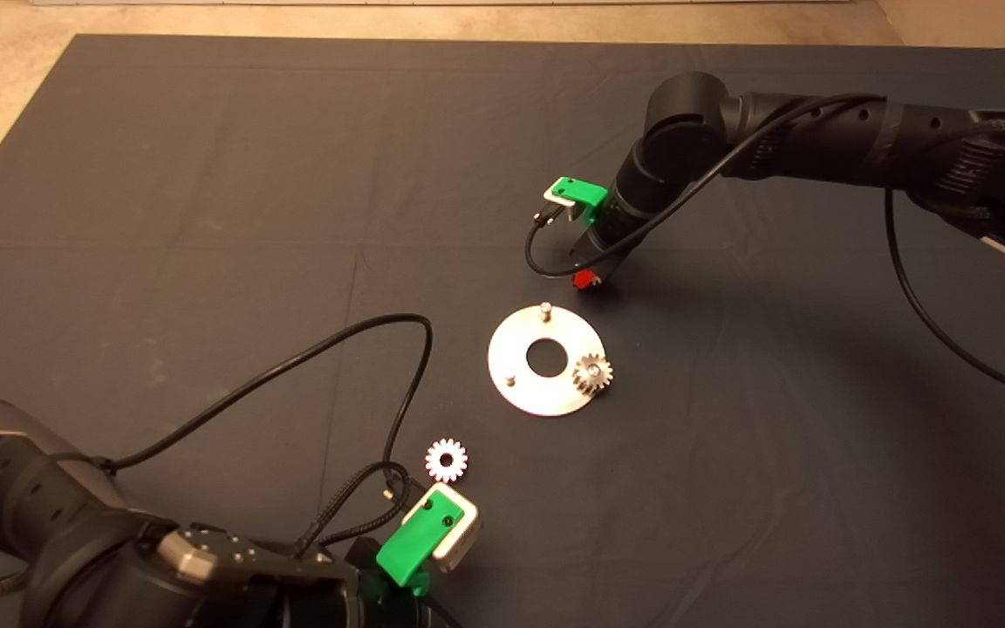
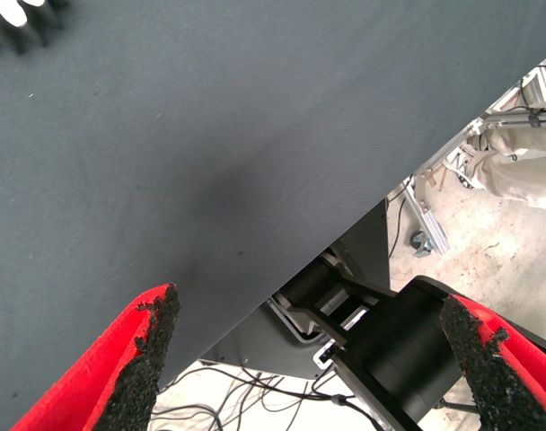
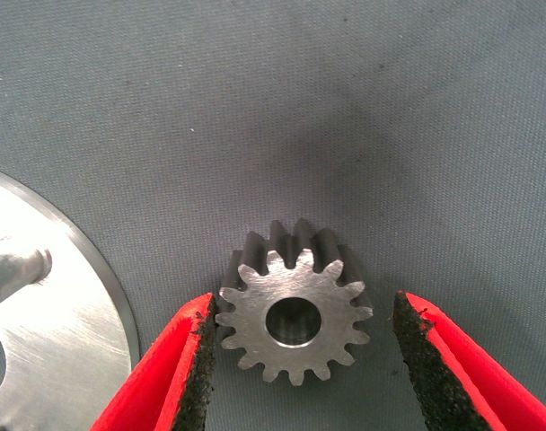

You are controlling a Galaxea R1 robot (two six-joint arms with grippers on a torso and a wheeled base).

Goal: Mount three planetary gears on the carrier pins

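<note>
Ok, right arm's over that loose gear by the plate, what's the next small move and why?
Probably close the right gripper on the gear. It lies flat on the mat between the open fingers, one pad touching its teeth, the other apart. The carrier plate carries one gear and shows two bare pins.

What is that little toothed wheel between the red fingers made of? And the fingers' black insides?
The gear between the right pincer fingers looks like metal: grey, with a brushed, faintly shiny face. The black pads look like rough foam or rubber, crumbly at the edges; which one is unclear.
</note>
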